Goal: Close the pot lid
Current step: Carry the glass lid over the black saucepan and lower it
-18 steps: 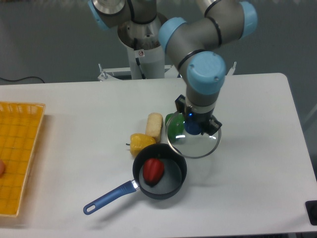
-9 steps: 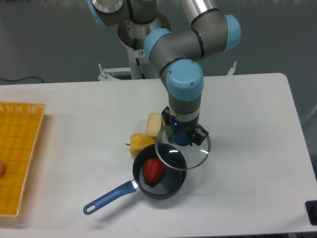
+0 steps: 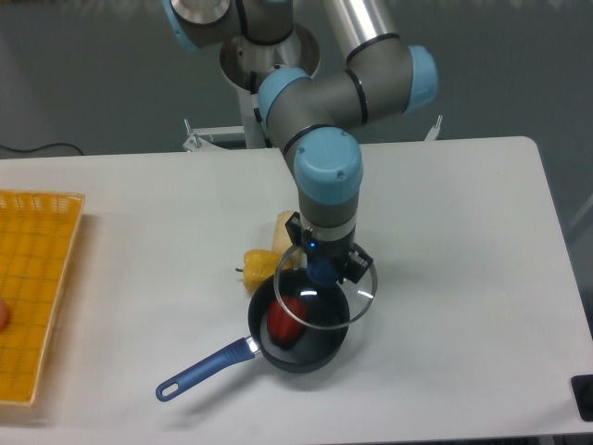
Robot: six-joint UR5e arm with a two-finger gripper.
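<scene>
The pot point(image 3: 310, 348), a small dark grey saucepan with a long blue handle point(image 3: 206, 367), sits near the table's front edge with a red toy pepper point(image 3: 285, 320) inside. My gripper point(image 3: 323, 270) is shut on the blue knob of the lid point(image 3: 326, 288), a clear glass disc with a thin metal rim. The lid hangs a little above the pot, overlapping its far right part and offset toward the upper right. The knob is plainly visible between my fingers.
A yellow toy pepper point(image 3: 257, 267) and a pale corn piece point(image 3: 283, 227) lie just behind the pot on the left. An orange basket point(image 3: 35, 287) stands at the table's left edge. The robot base rises at the back centre.
My gripper has carried the lid left and toward the front, from beside the pot to partly over it. The green vegetable seen earlier is now hidden behind the arm.
</scene>
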